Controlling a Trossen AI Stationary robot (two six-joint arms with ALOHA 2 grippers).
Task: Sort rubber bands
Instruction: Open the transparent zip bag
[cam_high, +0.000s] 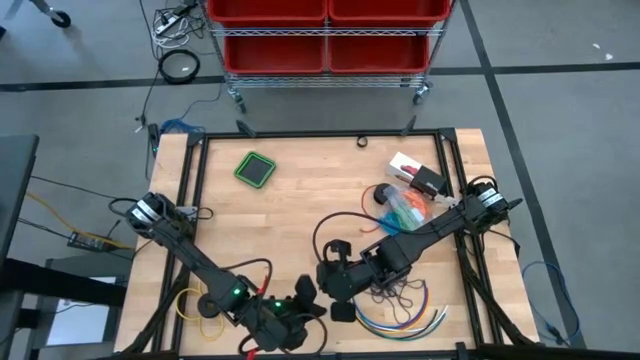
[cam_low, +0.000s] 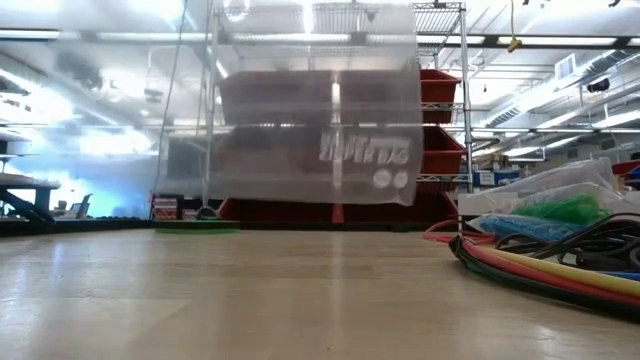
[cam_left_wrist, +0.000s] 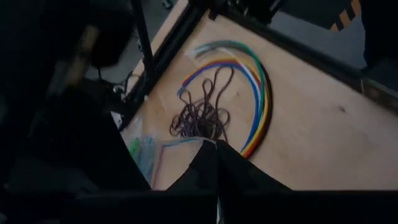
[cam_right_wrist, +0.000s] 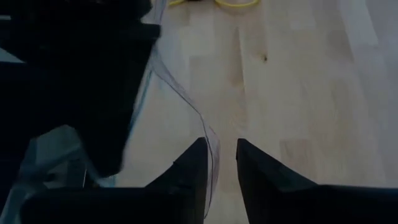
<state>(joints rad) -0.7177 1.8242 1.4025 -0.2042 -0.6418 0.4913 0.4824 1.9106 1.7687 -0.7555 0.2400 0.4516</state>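
Observation:
A clear zipper bag hangs in the air near the table's front edge, between my two grippers. My left gripper is shut on it. My right gripper stands slightly open, with the bag's thin upper edge running into the gap between its fingers. A bunch of dark purple rubber bands lies loose on the wood inside the arc of multicoloured cables. Green and blue rubber bands lie in clear bags at the right. My left gripper pinches the clear bag's edge between its two shut fingers; the fingers themselves hide the exact spot. The bag hangs below, its bottom edge clear of the table. My right gripper: I cannot tell whether its fingers touch the bag's edge.
A green square lid lies at the far left of the table, and a white box with dark items at the far right. A yellow ring lies near the front left. A cart of red bins stands beyond the table.

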